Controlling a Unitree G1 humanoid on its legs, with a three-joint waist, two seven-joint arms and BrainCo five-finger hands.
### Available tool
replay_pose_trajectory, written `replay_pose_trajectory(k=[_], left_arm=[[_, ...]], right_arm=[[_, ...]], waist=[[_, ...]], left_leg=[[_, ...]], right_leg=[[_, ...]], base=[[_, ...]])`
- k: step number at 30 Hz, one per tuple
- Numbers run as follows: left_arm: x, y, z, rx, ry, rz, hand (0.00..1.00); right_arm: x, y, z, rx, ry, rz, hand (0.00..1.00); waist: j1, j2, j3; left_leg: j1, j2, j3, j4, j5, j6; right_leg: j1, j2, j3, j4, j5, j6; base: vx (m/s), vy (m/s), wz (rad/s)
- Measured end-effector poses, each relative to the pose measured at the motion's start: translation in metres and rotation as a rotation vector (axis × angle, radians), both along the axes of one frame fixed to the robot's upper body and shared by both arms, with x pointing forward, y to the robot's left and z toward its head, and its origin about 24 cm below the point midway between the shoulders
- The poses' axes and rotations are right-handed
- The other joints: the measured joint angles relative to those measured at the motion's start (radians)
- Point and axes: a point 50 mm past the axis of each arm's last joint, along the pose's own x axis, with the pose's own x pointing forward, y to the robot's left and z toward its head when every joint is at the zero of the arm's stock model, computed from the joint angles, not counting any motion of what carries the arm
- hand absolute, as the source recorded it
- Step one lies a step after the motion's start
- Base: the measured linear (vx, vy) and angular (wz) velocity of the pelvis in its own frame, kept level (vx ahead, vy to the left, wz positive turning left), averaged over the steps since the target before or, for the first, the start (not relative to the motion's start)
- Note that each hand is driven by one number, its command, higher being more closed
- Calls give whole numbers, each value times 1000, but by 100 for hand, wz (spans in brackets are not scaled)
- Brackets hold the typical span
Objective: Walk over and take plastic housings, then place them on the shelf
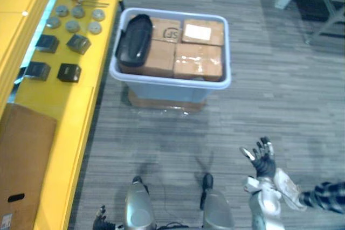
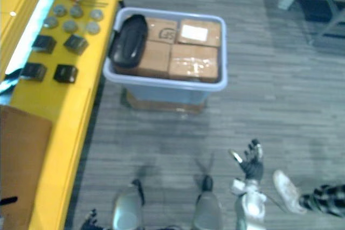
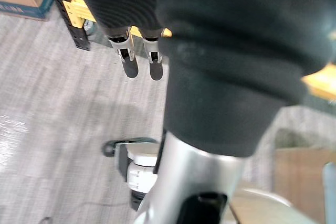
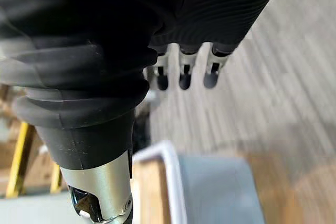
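We see the black housing (image 1: 135, 39) lying in the bin (image 1: 171, 83) on a cardboard box, atop brown boxes (image 1: 198, 60), just beside the yellow worktop (image 1: 81, 100) (blocks (image 1: 69, 72) and discs (image 1: 72, 25) on it). Open floor lies before the bin. The right robot hand (image 1: 263, 157) has its fingers spread. The left robot hand (image 3: 128, 64) has straight fingers and is cut off at the eye view's bottom edge. A person's shoe (image 2: 285, 189) sits near our right arm.

A pale blue bin (image 1: 171, 82) stands on a brown cardboard box on the grey floor at centre far. It holds brown cardboard boxes (image 1: 198, 60) and, at its left end, one black plastic housing (image 1: 135, 40). The yellow shelf (image 1: 75, 106) at left carries black blocks (image 1: 69, 72) and, farther back, grey discs (image 1: 72, 25). The right hand (image 1: 260, 157) is near right, fingers spread, holding nothing.
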Motion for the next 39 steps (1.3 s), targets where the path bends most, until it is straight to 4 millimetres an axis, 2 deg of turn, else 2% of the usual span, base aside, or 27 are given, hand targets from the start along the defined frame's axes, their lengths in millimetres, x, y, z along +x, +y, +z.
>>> replay_pose_trajectory(k=[3, 6, 7, 8, 11, 12, 13, 14, 15, 16, 18, 19, 20, 21, 22, 23, 25, 26, 27, 28, 29, 30, 31, 32, 33, 35, 39], left_arm=[[-2, 1, -1, 23, 32, -38, 0], [-2, 2, -1, 10, 41, -60, 0], [-2, 2, -2, 8, 43, -70, 0], [-1, 3, -2, 18, 52, -92, 0], [0, 9, -4, 14, 66, -94, 0], [-1, 11, -5, 13, 72, -101, 0], [-1, 8, -7, 3, 85, -108, 0], [0, 6, -7, -1, 86, -111, 0], [2, 4, -8, -5, 88, -112, 0], [1, 4, -9, -7, 101, -101, 0], [-7, 1, -11, -31, 117, -34, 0], [-16, -2, -15, -50, 140, 17, 0], [-20, -3, -17, -56, 154, 40, 0], [-27, -4, -18, -83, 159, 100, 0], [-35, -6, -20, -98, 174, 125, 0], [-40, -7, -21, -109, 183, 144, 0], [-56, -16, -25, -141, 226, 177, 0], [-59, -20, -27, -154, 240, 186, 0], [-64, -28, -28, -181, 249, 209, 0], [-66, -33, -29, -199, 248, 219, 0], [-65, -32, -29, -201, 244, 221, 0], [-64, -31, -28, -201, 239, 219, 0], [-64, -32, -29, -201, 240, 215, 0], [-59, -26, -28, -191, 227, 207, 0], [-54, -21, -26, -188, 200, 196, 0], [-41, -11, -23, -167, 159, 165, 0], [-10, -3, -15, -122, 44, 121, 0]], right_arm=[[-2, 1, -3, 27, 10, -23, 0], [-2, 1, -6, 46, 19, -33, 0], [-3, 0, -8, 47, 31, -38, 0], [-4, 0, -9, 47, 36, -44, 0], [-10, -1, -13, 47, 62, -48, 0], [-12, -1, -15, 47, 70, -43, 0], [-15, -5, -16, 33, 79, -30, 0], [-16, -6, -16, 28, 82, -21, 0], [-15, -7, -15, 24, 76, -11, 0], [-16, -7, -16, 26, 83, -9, 0], [-15, -6, -15, 26, 80, -1, 0], [-14, -6, -14, 24, 71, 10, 0], [-13, -6, -13, 21, 65, 12, 0], [-12, -7, -12, 18, 59, 19, 0], [-13, -9, -12, 17, 56, 29, 0], [-14, -9, -12, 14, 57, 30, 0], [-12, -12, -9, -5, 44, 51, 0], [-12, -11, -9, -6, 40, 54, 0], [-9, -14, -7, -26, 39, 59, 0], [-6, -14, -7, -38, 40, 67, 0], [-4, -14, -7, -38, 38, 69, 0], [3, -12, -7, -34, 33, 74, 0], [6, -12, -5, -37, 27, 77, 0], [12, -8, -5, -39, 23, 80, 0], [18, 0, -2, -51, 13, 111, 0], [26, 5, 4, -71, -12, 137, 0], [34, 13, 25, -134, -124, 272, 0]], waist=[[12, -4, -3], [15, -4, -4], [12, 3, -1], [9, 19, 3], [-9, 11, -6], [-19, 9, -9], [-33, 21, -20], [-33, 30, -26], [-36, 33, -29], [-39, 30, -31], [-29, 32, -37], [-30, 35, -59], [-30, 36, -68], [-32, 36, -69], [-30, 35, -73], [-30, 32, -79], [-24, 28, -90], [-20, 23, -88], [-8, 33, -92], [0, 34, -92], [2, 33, -91], [12, 34, -91], [17, 42, -93], [32, 34, -88], [38, 15, -88], [47, 1, -87], [40, 20, -70]], left_leg=[[5, -1, -3, 56, -49, 13], [14, -3, 9, 69, -63, 32], [22, 6, 13, 62, -70, 45], [29, 15, 15, 58, -78, 49], [61, 21, 1, 53, -99, 20], [63, 19, -15, 58, -104, 10], [62, 23, -56, 59, -110, -9], [57, 28, -74, 53, -109, -17], [56, 24, -97, 28, -101, -35], [66, 13, -116, -8, -87, -54], [128, 18, -121, -100, -45, -73], [146, 20, -143, -158, 5, -59], [142, 20, -158, -170, 40, -43], [142, 21, -174, -176, 107, -19], [142, 25, -175, -166, 174, -8], [142, 25, -174, -162, 207, -6], [94, 22, -164, -40, 309, 8], [65, 18, -167, 13, 295, 8], [33, -9, -167, 86, 189, -1], [9, -52, -156, 92, 117, -10], [-5, -77, -151, 74, 99, -9], [-16, -121, -146, -32, 102, 1], [-13, -133, -148, -121, 131, 8], [7, -149, -122, -177, 154, 40], [7, -169, -115, -198, 162, 51], [3, -186, -105, -201, 164, 53], [0, -194, -112, -203, 165, 58]], right_leg=[[12, -9, -16, 34, 0, -3], [7, -17, -14, 24, 31, -38], [-22, -23, -6, 62, 29, -52], [-57, -19, 18, 95, -12, -97], [-108, 4, 36, 51, -22, -95], [-112, 10, 56, 67, 10, -79], [-115, 19, 52, 131, -34, -25], [-130, 25, 48, 172, -60, -31], [-167, 23, 46, 261, -116, -30], [-188, 5, 35, 334, -180, -32], [-183, 4, 28, 395, -242, -47], [-180, 9, 6, 396, -258, -60], [-174, 12, -5, 385, -260, -64], [-133, 19, -23, 348, -258, -70], [-84, 30, -38, 298, -249, -85], [-63, 33, -49, 273, -246, -91], [26, 45, -69, 178, -233, -111], [48, 44, -71, 151, -231, -114], [78, 49, -69, 118, -225, -122], [104, 46, -66, 97, -223, -120], [116, 44, -66, 90, -222, -118], [130, 42, -66, 81, -218, -111], [130, 45, -66, 84, -217, -108], [128, 39, -60, 83, -217, -83], [118, 23, -64, 57, -205, -72], [127, 7, -69, 24, -186, -69], [137, 5, -77, 3, -172, -49]], base=[[10, 152, 3], [-5, 135, -20], [-39, 92, -21], [-48, 98, -20], [10, -65, 14], [113, -183, 61], [119, -149, 52], [184, -195, 57], [180, -241, 55], [180, -264, 57], [229, -303, 38], [260, -307, 29], [310, -365, 37], [311, -363, 37], [297, -359, 34], [219, -269, 21], [189, -192, 9], [150, -55, -8], [123, 50, -15], [113, 89, -14], [109, 141, -10], [81, 145, -11], [110, 210, -22], [104, 168, -17], [99, 152, -12], [82, 120, -5], [23, 45, 1]])
